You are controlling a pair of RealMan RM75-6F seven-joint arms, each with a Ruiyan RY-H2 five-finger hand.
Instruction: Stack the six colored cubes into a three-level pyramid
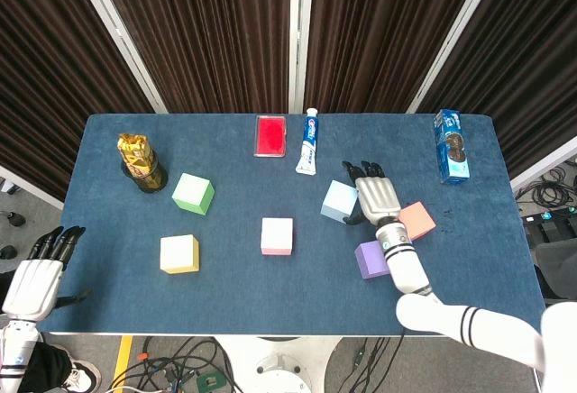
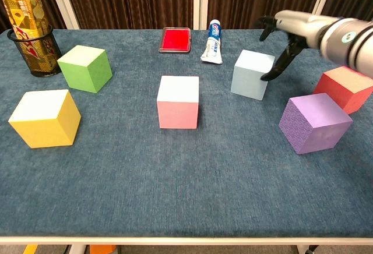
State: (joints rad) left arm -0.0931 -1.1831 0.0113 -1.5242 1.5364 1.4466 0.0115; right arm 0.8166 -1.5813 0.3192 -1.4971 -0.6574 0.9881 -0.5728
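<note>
The right robot hand [image 1: 376, 197] hovers with fingers spread just right of the pale blue cube [image 1: 339, 201] (holding nothing); purple cube [image 1: 371, 260] and red cube [image 1: 416, 221] sit further right.

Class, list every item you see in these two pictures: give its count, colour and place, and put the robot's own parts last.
light blue cube: 1, pale blue, right of centre, beside the right hand
pink cube: 1, pink, table centre
green cube: 1, green, left of centre
yellow cube: 1, yellow, front left
purple cube: 1, purple, front right
red cube: 1, red, right, behind the purple cube
toothpaste tube: 1, white and blue, back centre
red case: 1, red, back centre, left of the tube
mesh cup: 1, black, back left, holding a gold packet
blue box: 1, blue, back right
table: 1, blue cloth
left hand: 1, white and black, off the table's front left edge, holds nothing
right hand: 1, white and black, at the light blue cube's right side, fingers spread
</note>
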